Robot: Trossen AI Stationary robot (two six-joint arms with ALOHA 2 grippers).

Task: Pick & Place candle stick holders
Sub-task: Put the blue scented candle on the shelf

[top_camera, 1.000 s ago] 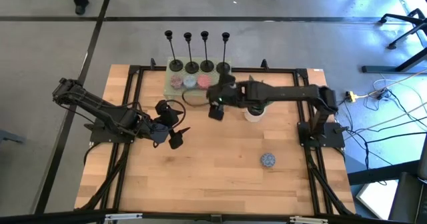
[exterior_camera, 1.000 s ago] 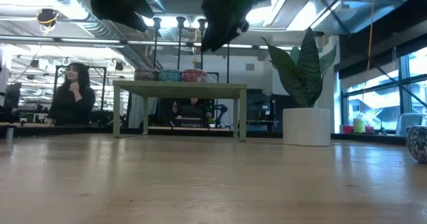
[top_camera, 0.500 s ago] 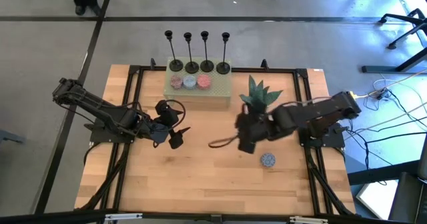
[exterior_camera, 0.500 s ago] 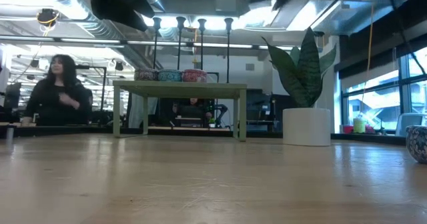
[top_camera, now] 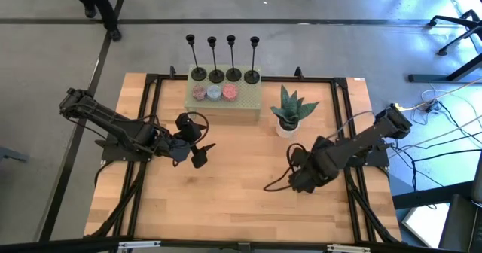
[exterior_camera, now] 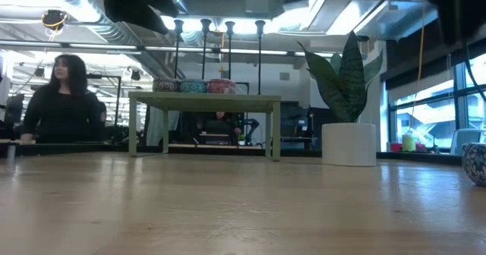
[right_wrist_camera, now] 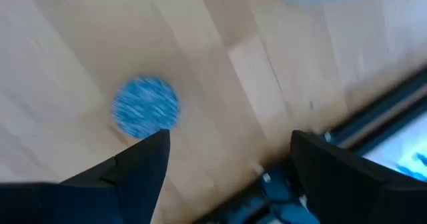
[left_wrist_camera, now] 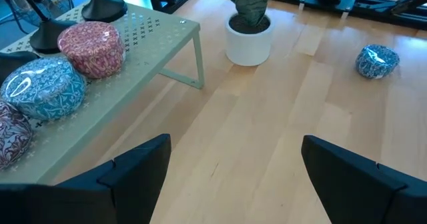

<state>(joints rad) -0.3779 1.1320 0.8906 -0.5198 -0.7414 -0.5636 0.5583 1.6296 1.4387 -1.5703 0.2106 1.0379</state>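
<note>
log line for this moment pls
stage: no holder picked | candle stick holders: four upright, far edge of green shelf | left gripper: open, empty | right gripper: open, empty, near-right table

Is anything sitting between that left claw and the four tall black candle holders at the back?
Yes. The candle stick holders stand along the far edge of a low green shelf, and three small patterned tins sit on that shelf in front of them, on the side facing the open left gripper. Otherwise only bare table lies between.
</note>
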